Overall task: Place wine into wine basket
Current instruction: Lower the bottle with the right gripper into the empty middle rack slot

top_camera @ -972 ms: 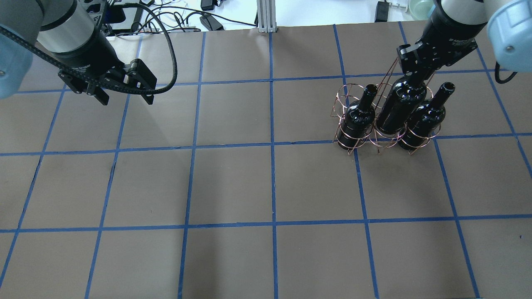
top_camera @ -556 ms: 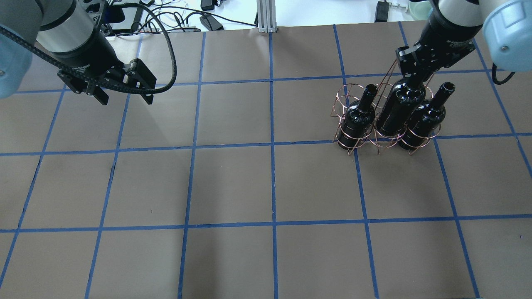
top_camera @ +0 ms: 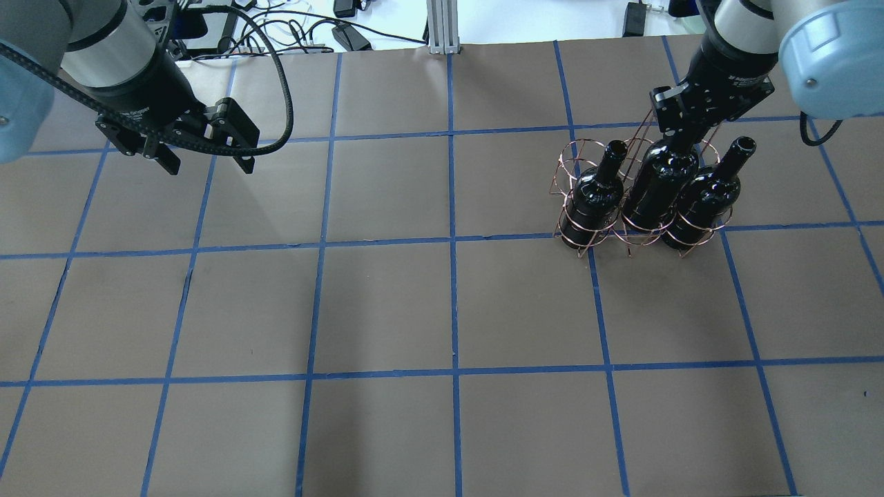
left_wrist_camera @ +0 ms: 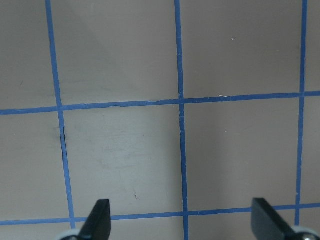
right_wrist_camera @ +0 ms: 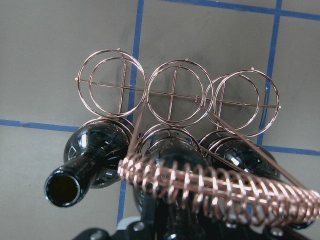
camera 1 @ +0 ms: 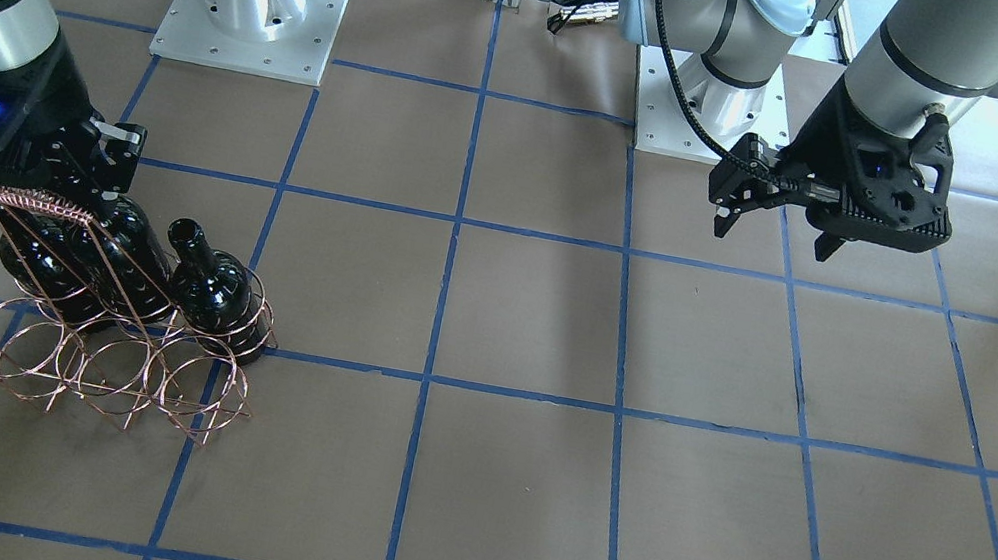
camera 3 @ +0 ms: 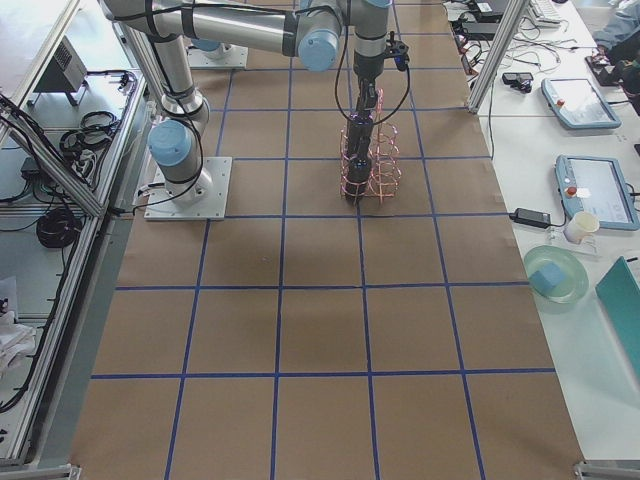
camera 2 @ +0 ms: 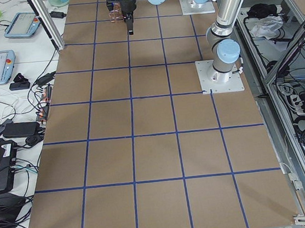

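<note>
The wine basket (top_camera: 561,169) is a copper wire rack at the right of the table. Three black wine bottles stand in its row nearer the robot. My right gripper (top_camera: 680,128) is shut on the neck of the middle bottle (top_camera: 656,190), which is partway down in the middle ring. The other two bottles (top_camera: 597,193) (top_camera: 708,197) stand free beside it. In the front-facing view the right gripper (camera 1: 95,182) is over the basket's wire-wrapped handle (camera 1: 35,204). My left gripper (top_camera: 207,162) is open and empty above the far left of the table.
The basket's three rings farther from the robot (right_wrist_camera: 172,95) hold nothing. The brown table surface (top_camera: 442,310) has a blue tape grid. Cables and devices (top_camera: 345,34) lie past the table's far edge.
My right gripper has gone down with the middle bottle, which now sits lower in its ring, still higher than its neighbours. The left arm has not moved.
</note>
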